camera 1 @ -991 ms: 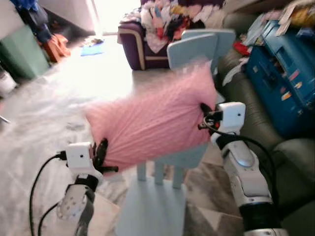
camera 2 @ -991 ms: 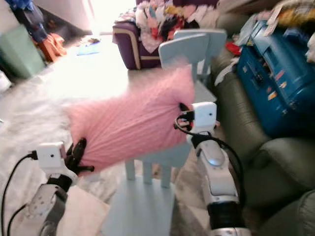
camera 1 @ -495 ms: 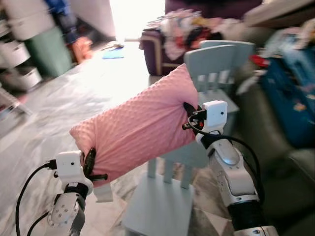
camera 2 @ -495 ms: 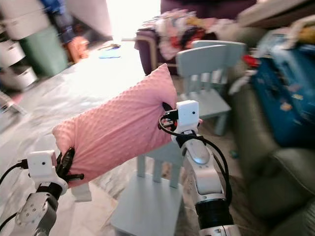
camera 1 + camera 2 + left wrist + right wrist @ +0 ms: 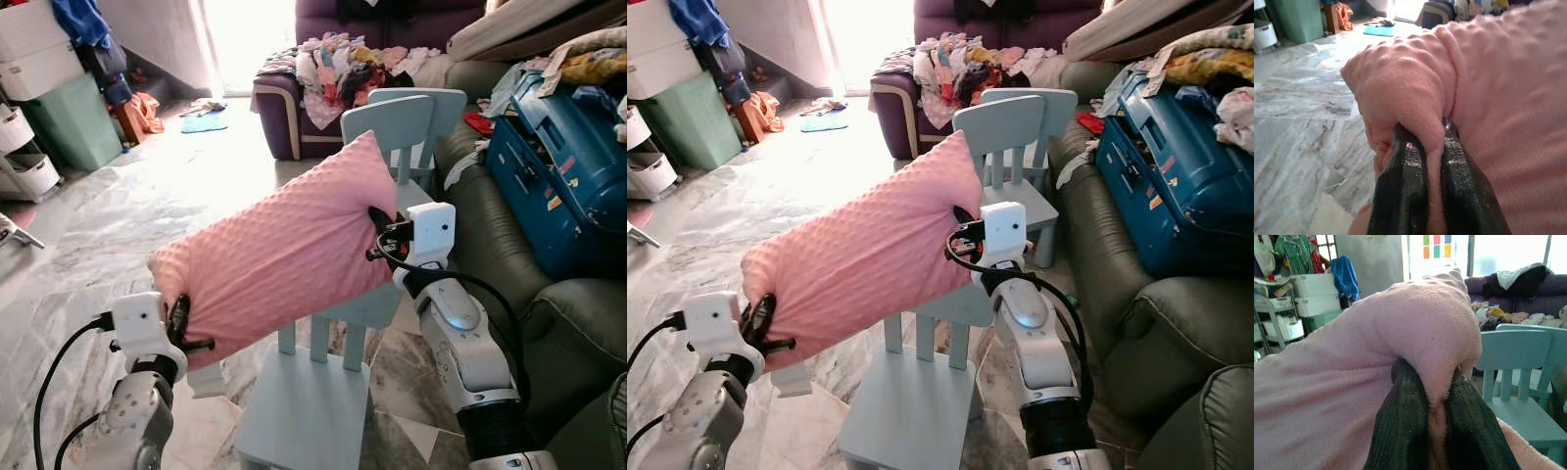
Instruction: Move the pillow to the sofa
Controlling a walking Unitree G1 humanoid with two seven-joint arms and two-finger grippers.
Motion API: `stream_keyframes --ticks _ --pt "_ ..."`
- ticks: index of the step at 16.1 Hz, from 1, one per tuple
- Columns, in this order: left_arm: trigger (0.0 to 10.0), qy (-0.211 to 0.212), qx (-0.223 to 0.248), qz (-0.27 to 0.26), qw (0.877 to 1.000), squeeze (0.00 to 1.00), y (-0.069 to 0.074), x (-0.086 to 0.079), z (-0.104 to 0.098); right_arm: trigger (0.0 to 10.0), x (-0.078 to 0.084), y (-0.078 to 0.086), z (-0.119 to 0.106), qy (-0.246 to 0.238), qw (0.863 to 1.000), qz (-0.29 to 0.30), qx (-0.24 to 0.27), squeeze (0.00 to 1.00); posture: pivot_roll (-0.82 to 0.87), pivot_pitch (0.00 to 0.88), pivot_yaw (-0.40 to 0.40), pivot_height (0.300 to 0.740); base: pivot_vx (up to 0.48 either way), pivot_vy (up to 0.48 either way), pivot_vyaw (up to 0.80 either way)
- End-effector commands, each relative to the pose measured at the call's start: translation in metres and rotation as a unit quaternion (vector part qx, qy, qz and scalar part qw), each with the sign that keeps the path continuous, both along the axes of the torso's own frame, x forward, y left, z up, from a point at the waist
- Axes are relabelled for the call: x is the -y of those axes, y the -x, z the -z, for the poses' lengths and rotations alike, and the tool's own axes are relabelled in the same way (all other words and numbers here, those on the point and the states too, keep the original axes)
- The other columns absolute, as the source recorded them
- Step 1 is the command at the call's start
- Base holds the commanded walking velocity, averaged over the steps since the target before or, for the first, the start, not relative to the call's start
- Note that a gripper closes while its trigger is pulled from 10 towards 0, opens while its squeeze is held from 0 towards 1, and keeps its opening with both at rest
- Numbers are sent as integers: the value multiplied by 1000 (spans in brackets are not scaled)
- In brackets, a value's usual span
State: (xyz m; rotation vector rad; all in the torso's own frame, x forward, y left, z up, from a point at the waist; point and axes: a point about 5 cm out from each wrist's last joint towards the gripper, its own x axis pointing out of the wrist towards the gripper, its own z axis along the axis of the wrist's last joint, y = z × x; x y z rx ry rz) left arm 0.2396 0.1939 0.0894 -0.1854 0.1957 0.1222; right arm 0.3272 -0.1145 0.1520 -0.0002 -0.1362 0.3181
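Here, from my head, I carry the pink pillow (image 5: 279, 257) aloft over a pale blue chair (image 5: 323, 392), left claw (image 5: 180, 327) pinching its seven o'clock corner, right claw (image 5: 384, 233) its three o'clock edge, so it hangs tilted, right end higher. The green sofa (image 5: 509, 245) lies at three o'clock. Left wrist: fingers (image 5: 1403, 196) clamp a fabric fold. Right wrist: fingers (image 5: 1400, 431) likewise. Since a second ago, the blur has cleared.

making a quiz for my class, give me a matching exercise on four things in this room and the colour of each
Things:
1. soft dimpled pillow held up between both grippers
2. small plastic chair below it
3. hard-shell suitcase on the sofa
4. storage box by the far wall

Colours:
A. green
B. dark blue
C. pink
D. pale blue

Pairs: 1-C, 2-D, 3-B, 4-A
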Motion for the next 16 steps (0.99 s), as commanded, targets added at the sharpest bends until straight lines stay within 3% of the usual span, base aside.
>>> stream_keyframes --ticks 1,2,3,4,5,8,16 --pt "10000 -1 13 -23 1000 0 -1 -10 -8 5451 4 -1 -8 2 1000 6 14 0 -169 0 78 740 0 0 0" --pt "10000 0 9 -28 1000 0 -1 -10 -9 10000 4 -1 -7 7 1000 4 11 0 -172 0 75 740 0 0 0" --pt "10000 -22 -6 -38 999 0 0 -11 -8 10000 4 0 -7 9 1000 5 11 0 -174 0 74 740 0 0 0" --pt "10000 20 -7 -58 998 0 1 -12 -7 10000 6 -1 -6 9 1000 10 3 0 -179 0 73 740 0 0 0" --pt "10000 31 -9 -60 998 0 0 -12 -5 10000 8 -1 -4 10 1000 15 -6 0 -179 0 71 740 0 0 -781" --pt "10000 15 4 -50 999 0 -2 -8 -9 10000 8 -1 -3 16 1000 13 -10 0 -181 0 65 740 0 0 -775" --pt "10000 30 0 -47 998 0 -3 -5 -7 10000 11 -5 -8 24 1000 17 -8 0 -197 0 61 740 0 0 -775"
